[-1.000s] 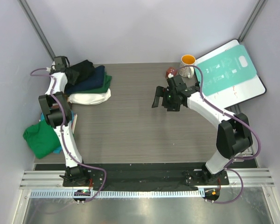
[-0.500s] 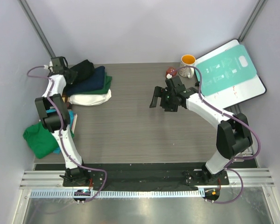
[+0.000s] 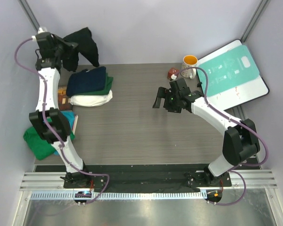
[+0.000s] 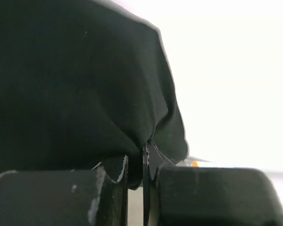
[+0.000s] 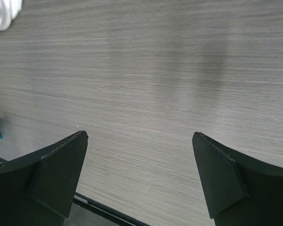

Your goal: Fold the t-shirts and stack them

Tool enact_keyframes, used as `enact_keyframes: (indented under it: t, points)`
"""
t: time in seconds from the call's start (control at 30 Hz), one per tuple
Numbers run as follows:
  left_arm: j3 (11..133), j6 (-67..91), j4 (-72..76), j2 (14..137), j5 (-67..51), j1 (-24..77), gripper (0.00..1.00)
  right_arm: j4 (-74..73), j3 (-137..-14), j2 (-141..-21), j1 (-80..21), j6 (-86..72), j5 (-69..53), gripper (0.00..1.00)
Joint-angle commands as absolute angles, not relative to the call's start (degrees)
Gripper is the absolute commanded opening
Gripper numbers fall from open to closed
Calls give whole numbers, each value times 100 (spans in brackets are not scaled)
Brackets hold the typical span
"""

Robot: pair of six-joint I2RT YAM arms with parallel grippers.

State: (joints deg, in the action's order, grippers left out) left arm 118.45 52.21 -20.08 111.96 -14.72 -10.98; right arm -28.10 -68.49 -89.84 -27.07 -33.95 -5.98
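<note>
My left gripper (image 3: 66, 48) is shut on the black t-shirt (image 3: 82, 44) and holds it high above the back left corner; the shirt hangs bunched to the gripper's right. In the left wrist view the black cloth (image 4: 75, 80) fills the left part of the frame above my closed gripper (image 4: 142, 188). Below it a stack lies on the table: a navy t-shirt (image 3: 87, 80) on a green one (image 3: 106, 86) on a white one (image 3: 90, 99). A loose green t-shirt (image 3: 40, 140) lies at the left edge over a teal one (image 3: 71, 117). My right gripper (image 3: 159, 100) is open and empty above the table's middle (image 5: 140, 155).
A teal-and-white board (image 3: 231, 70) leans at the back right. An orange-lined mug (image 3: 189, 65) and a small red object (image 3: 172, 73) stand beside it. A brown book (image 3: 62, 95) lies left of the stack. The black rail (image 3: 141, 174) runs along the front edge.
My left gripper has risen from the top of the stack, lifting the black t-shirt off it and up into the air. The right arm has barely moved.
</note>
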Motion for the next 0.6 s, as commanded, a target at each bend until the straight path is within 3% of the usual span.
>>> enact_keyframes:
  t: [0.0,0.2,0.37,0.57]
  points:
    - [10032,5135,-1714,9918,-2461,170,0,-2392,-6935,-8876,-2436,-3663,-640,99]
    - [8817,4194,-2705,9466,-3681,2203,0,-2109,-7118,-9062,-2329,-4104,-677,99]
    - [7658,3877,-3505,9264,-3543,2487,0,-2127,-7637,-9123,-2154,-4078,-545,99]
    - [7760,2972,-4403,9097,-2962,2487,0,-2302,-7919,-9079,-1855,-3982,-606,99]
